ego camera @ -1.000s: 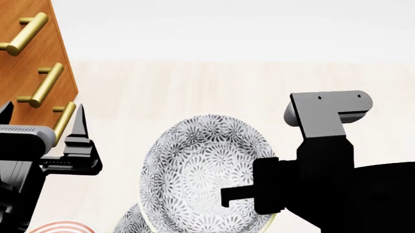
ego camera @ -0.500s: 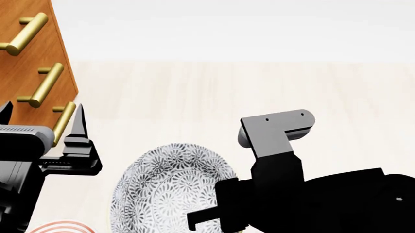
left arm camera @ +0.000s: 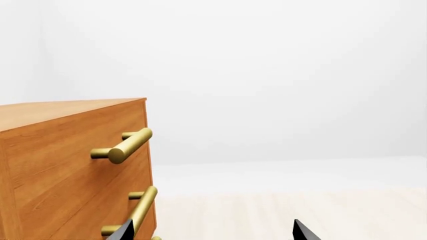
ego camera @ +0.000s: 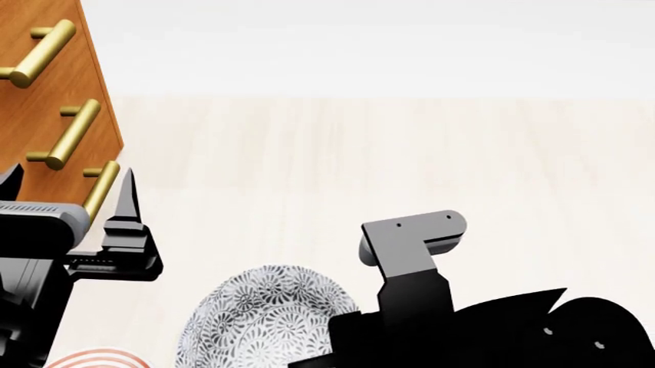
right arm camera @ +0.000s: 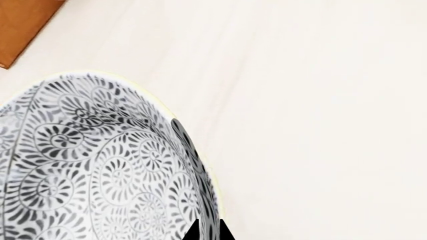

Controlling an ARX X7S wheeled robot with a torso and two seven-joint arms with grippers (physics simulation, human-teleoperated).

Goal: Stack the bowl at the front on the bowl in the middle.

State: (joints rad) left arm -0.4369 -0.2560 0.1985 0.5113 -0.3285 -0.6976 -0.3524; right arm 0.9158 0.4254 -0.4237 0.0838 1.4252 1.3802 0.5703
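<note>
Patterned bowl [ego camera: 261, 322] sits clamped at its rim in the right gripper [right arm camera: 207, 231], near the wooden dresser [ego camera: 46, 100] (left gripper [left arm camera: 210, 232], jaws apart, beside it).

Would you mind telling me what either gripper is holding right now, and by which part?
The right gripper pinches the patterned bowl by its rim. The left gripper is open and holds nothing.

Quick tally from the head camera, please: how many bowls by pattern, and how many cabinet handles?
Black-and-white patterned bowl: 1
Red-ringed bowl, only an edge showing: 1
Brass handles on the wooden cabinet: 3
Total: 5
</note>
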